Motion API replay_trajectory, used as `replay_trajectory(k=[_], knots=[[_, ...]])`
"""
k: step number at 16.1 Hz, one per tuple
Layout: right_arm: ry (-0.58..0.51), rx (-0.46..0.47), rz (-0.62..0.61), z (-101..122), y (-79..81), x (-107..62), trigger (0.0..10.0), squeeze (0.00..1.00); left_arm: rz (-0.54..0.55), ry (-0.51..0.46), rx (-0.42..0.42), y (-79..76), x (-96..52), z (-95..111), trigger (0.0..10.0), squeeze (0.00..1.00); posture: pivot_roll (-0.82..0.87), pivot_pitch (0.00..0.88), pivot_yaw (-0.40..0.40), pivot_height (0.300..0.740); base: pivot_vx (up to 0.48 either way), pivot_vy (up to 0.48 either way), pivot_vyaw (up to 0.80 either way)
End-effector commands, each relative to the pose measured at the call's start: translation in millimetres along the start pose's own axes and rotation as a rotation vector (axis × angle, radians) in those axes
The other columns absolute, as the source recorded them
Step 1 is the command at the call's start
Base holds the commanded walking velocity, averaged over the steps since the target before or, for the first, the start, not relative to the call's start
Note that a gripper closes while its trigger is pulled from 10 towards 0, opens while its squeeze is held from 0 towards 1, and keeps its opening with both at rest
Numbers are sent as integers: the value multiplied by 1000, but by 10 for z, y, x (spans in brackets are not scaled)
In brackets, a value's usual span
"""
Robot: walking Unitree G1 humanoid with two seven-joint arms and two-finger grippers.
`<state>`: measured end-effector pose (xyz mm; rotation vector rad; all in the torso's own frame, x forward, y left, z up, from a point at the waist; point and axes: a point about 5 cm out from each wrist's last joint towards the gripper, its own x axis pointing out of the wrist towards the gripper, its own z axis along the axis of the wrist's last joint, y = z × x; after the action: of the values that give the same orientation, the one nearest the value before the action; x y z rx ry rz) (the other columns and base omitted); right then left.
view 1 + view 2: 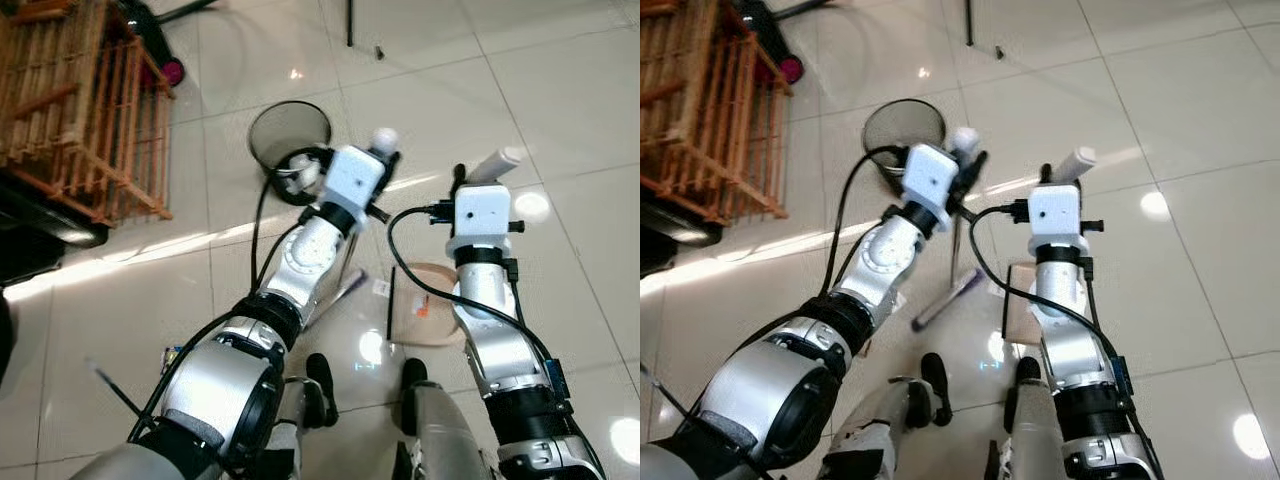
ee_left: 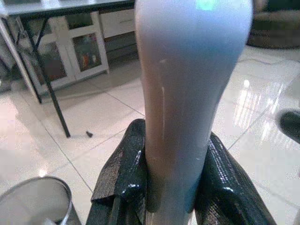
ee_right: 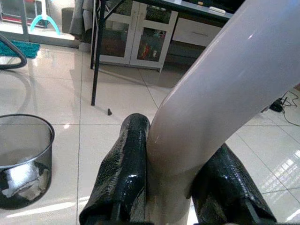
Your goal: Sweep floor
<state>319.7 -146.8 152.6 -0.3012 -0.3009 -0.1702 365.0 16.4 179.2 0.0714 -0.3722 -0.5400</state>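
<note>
A broom handle (image 2: 187,93) was clamped by the left claw (image 2: 178,187), a dustpan handle (image 3: 220,98) by the right claw (image 3: 173,187); sweeping was judged barely started, bin (image 1: 289,135) far left.

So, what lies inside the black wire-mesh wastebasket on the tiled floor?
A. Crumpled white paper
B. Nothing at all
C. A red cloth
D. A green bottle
A: the right wrist view shows crumpled white paper at the bottom of the black wire-mesh wastebasket.
</note>
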Motion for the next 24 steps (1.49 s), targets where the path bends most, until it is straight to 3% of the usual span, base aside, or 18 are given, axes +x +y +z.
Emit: replay_trajectory(k=[1,4,6,8,11,13,17,20,24], knots=[[228,-25,57,-414,93,-231,10000,0,25,25,-181,-112,14,-49,10000,0,-21,451,201,740,0,0,0],[228,-28,57,-412,75,-208,10000,0,51,25,-341,-168,33,-61,10000,0,-25,456,201,740,0,0,0],[236,-26,55,-424,66,-232,10000,0,46,-35,-423,-151,98,41,10000,0,-21,449,199,740,0,0,0],[240,-22,52,-429,62,-241,10000,0,-19,-96,-426,-128,153,157,10000,0,-13,448,203,740,0,0,0],[176,-19,22,-264,-102,-163,10000,0,-91,-187,-292,35,166,326,10000,0,-4,441,206,740,0,0,0],[114,-14,-44,-102,-344,-51,10000,0,-3,-249,-181,393,126,451,10000,0,4,445,211,740,0,0,0],[78,-12,-72,44,-489,22,10000,0,44,-274,-129,690,55,524,10000,0,6,442,211,740,0,0,0],[53,-43,-50,131,-521,78,10000,0,53,-250,-111,736,14,477,10000,0,5,443,206,740,0,0,0],[51,-67,-58,145,-605,113,10000,0,30,-227,-107,653,-16,394,10000,0,0,436,213,740,0,0,0]])
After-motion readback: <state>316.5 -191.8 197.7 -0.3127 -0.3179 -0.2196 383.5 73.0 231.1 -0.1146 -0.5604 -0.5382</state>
